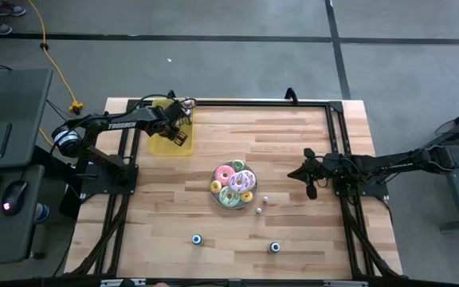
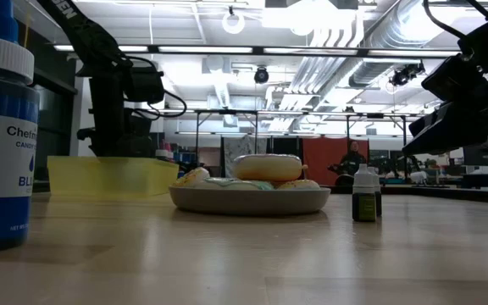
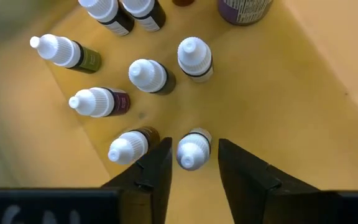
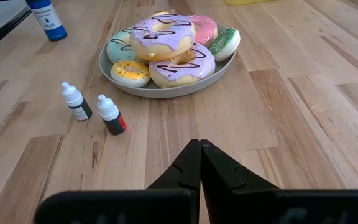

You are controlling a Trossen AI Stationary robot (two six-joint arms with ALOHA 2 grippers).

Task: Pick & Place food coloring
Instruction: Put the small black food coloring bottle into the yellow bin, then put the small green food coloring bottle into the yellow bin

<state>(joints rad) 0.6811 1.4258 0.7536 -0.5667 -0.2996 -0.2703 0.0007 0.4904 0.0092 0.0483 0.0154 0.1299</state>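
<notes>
Left claw (image 3: pixel 194 165) straddling white-capped food coloring bottle (image 3: pixel 193 149), fingers slightly apart

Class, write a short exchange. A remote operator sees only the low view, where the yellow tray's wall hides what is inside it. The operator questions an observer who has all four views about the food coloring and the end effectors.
Operator: I only see the tray's side. What's in it?
Observer: The left wrist view shows several small white-capped food coloring bottles in the yellow tray.
Operator: What is the left arm doing there?
Observer: The left end effector is over the tray. Its jaws stand open on either side of one bottle, with a slight gap on each side.
</notes>
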